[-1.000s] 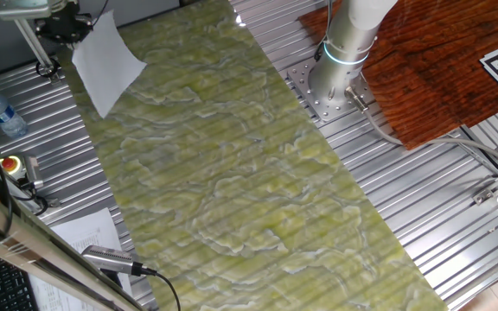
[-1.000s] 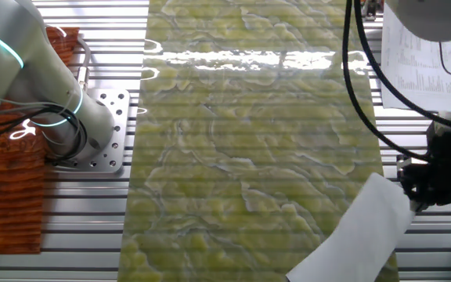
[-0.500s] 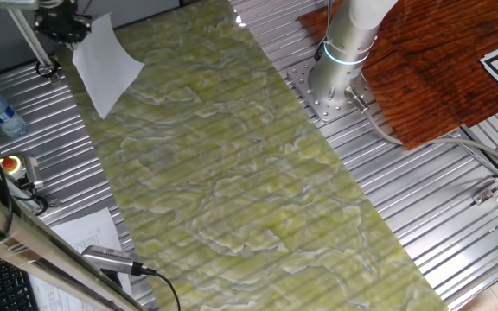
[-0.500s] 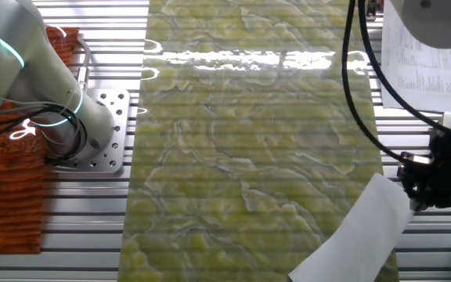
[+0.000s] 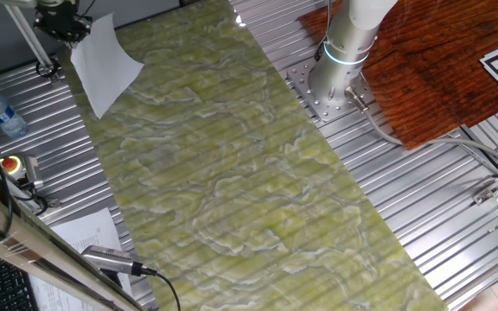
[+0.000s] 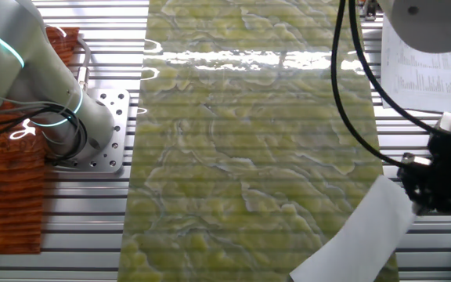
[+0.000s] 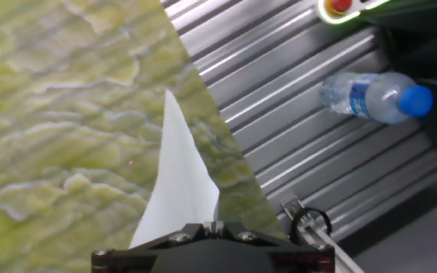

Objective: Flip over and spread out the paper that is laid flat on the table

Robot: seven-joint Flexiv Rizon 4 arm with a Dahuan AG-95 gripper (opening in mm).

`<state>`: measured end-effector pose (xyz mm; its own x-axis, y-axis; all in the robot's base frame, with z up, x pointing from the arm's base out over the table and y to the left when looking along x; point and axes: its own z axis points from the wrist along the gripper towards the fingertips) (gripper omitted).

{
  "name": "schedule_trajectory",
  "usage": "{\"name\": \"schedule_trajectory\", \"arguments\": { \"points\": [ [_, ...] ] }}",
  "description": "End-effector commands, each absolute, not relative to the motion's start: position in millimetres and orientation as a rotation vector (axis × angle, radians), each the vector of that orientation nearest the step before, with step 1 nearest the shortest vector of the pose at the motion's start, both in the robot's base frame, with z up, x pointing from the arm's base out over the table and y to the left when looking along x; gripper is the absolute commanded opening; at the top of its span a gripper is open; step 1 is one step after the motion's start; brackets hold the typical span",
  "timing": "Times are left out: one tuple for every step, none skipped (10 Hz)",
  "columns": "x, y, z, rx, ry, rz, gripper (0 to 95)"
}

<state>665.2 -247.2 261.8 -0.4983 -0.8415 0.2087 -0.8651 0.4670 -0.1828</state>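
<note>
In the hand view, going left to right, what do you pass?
Green-yellow marbled stone table → plain white thin sheet of paper → ribbed silver metal surface → clear plastic water bottle with a blue cap.

Even, bright overhead light; sharp fixed views, softer hand view

A white glare band crosses the far end of the counter (image 6: 249, 59) in the other fixed view, and a smaller glint shows at its far corner in one fixed view. Shadows are faint. In the hand view the counter looks slightly soft, and the water bottle (image 7: 374, 96) beside it is mildly blurred.
</note>
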Motion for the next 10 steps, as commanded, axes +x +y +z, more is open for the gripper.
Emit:
{"name": "schedule_trajectory", "arguments": {
  "points": [
    [678, -272, 272, 1.662, -2.497, 0.535, 0.0],
    [686, -284, 281, 1.706, -2.458, 0.532, 0.0],
    [692, -292, 291, 1.726, -2.43, 0.536, 0.0],
    [697, -297, 303, 1.746, -2.4, 0.538, 0.0],
    [699, -299, 317, 1.75, -2.376, 0.539, 0.0],
    [701, -300, 328, 1.749, -2.357, 0.548, 0.0],
    [702, -298, 340, 1.732, -2.346, 0.548, 0.0],
    [702, -297, 342, 1.69, -2.362, 0.529, 0.0],
    [701, -293, 337, 1.638, -2.397, 0.504, 0.0],
    [699, -287, 327, 1.569, -2.441, 0.501, 0.0]
  ]
}}
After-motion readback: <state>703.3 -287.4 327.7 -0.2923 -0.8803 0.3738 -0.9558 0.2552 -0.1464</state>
